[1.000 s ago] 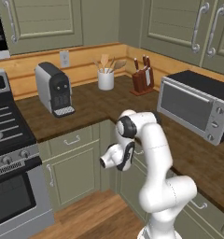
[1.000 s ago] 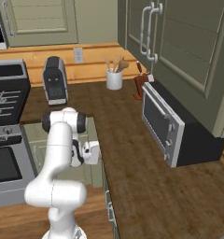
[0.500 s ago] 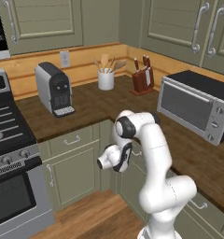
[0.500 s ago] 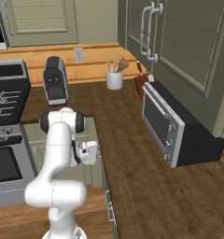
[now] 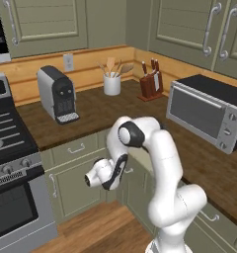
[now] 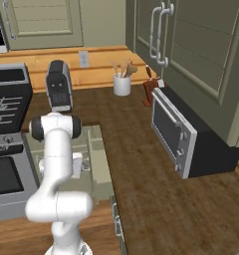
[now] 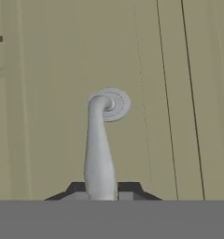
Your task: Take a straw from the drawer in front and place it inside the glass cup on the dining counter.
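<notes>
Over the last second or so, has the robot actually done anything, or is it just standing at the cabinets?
The hand has dropped lower in front of the sage-green cabinet fronts, and the gripper has closed on the silver bar handle of the drawer. The drawer is partly pulled out. The coffee machine, utensil crock, knife block and microwave have not moved.

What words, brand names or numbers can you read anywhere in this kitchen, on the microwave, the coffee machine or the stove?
None can be read.
Microwave: three knobs on the front, no legible marks.
Coffee machine: plain black and grey, no brand visible.
Stove: knobs, markings too small to read.
Wall outlet: blank.
Cabinet front with its silver handle, seen close by the hand camera: plain, no text.
</notes>
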Controlling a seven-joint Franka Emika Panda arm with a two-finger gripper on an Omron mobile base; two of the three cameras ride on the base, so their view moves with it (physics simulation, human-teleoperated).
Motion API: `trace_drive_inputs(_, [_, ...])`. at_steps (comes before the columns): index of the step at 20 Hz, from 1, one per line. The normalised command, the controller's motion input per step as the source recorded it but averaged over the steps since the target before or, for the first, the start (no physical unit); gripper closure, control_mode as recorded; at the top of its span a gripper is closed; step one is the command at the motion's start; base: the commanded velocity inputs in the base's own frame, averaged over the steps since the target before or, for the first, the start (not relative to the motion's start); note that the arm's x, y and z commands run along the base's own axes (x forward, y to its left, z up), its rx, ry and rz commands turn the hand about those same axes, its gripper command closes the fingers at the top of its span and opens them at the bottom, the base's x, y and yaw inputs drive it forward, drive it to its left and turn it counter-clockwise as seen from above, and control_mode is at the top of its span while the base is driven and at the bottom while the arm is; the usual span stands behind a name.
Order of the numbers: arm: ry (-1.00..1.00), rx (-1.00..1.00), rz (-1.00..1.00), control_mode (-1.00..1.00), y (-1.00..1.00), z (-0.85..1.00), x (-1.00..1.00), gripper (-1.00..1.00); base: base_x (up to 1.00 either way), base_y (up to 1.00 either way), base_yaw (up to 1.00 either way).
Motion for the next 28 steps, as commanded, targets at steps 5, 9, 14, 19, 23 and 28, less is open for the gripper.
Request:
trace_drive_inputs(5, [0.00,0.00,0.00,-1.00,1.00,0.00,-0.60,1.00,0.00,0.00,0.00])
trace_drive_inputs(9, [0.02,0.00,0.01,-1.00,1.00,0.00,-0.44,1.00,0.00,0.00,0.00])
trace_drive_inputs(14, [0.07,0.02,0.02,-1.00,1.00,0.00,-0.28,1.00,0.00,0.00,0.00])
trace_drive_inputs(19, [0.13,0.20,0.01,-1.00,0.85,0.23,-0.09,-1.00,0.00,0.00,0.00])
trace_drive_inputs(23, [0.21,0.59,0.01,-1.00,0.12,0.82,-0.23,-1.00,0.00,0.00,0.00])
trace_drive_inputs(28, [0.22,0.71,0.02,-1.00,-0.03,1.00,-0.31,-1.00,0.00,0.00,0.00])
